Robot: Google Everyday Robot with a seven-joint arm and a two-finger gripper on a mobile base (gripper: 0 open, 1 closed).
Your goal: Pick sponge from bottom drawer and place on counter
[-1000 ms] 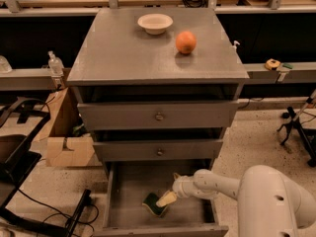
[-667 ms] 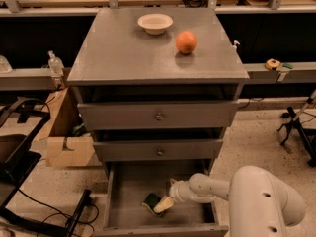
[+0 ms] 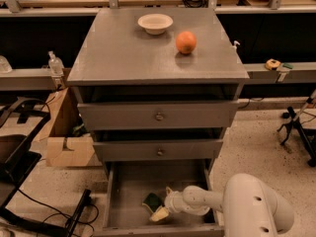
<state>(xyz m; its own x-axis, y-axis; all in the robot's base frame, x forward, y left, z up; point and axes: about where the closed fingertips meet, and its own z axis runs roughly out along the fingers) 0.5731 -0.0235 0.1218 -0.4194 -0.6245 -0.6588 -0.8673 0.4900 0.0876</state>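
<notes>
Reaching into the open, shallow grey bottom drawer [image 3: 129, 182], the white arm's gripper [image 3: 163, 204] holds its fingers spread against the small dark-green sponge [image 3: 152, 200] lying there, so I'd say closing, then lifting to the matte-grey counter [image 3: 128, 53], comes next.

1 cam, high front, tilted down; pincer [image 3: 161, 210] in bottom drawer [image 3: 129, 191].

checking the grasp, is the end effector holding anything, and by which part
No, nothing: the end effector sits in the bottom drawer against the sponge, at its right edge, but its fingers are open.
</notes>
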